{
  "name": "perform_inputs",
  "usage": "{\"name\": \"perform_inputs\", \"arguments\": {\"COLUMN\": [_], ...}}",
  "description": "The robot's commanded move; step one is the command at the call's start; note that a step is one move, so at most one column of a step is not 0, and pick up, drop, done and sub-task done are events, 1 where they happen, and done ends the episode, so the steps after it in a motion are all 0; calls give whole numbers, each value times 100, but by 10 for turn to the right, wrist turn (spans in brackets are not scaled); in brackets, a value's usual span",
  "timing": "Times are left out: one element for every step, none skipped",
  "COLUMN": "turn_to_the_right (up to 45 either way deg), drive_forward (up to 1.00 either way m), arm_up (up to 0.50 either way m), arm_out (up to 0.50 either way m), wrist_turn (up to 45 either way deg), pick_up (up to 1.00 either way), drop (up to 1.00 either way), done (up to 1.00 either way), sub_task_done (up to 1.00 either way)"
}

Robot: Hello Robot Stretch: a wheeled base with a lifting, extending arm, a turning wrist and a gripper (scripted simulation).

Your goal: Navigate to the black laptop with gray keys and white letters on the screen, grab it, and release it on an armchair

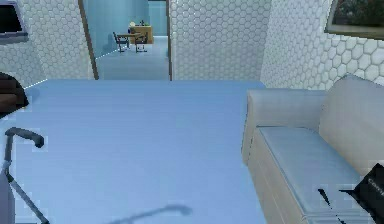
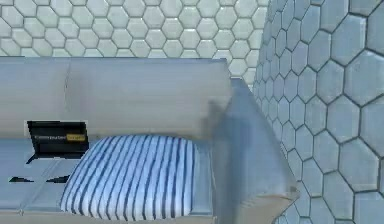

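Laptop against jaws: laptop (image 2: 57, 140) lies far toward the arm side view's left, well apart from the line along which the arm reaches out.
Jaws: state cannot be told from these pictures.
Laptop, place: on the seat of the sofa (image 2: 140, 85), lid raised, black screen with pale lettering turned toward the camera, dark base flat on the cushion in front of it.
Long axis: runs along the sofa's length, parallel with the backrest.
Neighbour: striped pillow (image 2: 135, 175), just beside the laptop on the arm side view's right; whether the two touch cannot be told.
Surround: hexagon-tiled wall (image 2: 330, 100) behind and beside the sofa.
Forward view: dark shape (image 1: 362, 195) on the sofa seat at the bottom right corner, probably the same laptop.
Coming move, judged: a short drive forward should bring the laptop onto the arm's line before any reach.
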Motion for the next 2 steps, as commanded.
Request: {"name": "perform_inputs", "arguments": {"turn_to_the_right": [300,0], "drive_forward": [0,40], "arm_up": [0,0], "arm_out": [0,0], "wrist_turn": [0,0], "pick_up": [0,0], "drop": [0,0], "done": [0,0], "sub_task_done": [0,0]}}
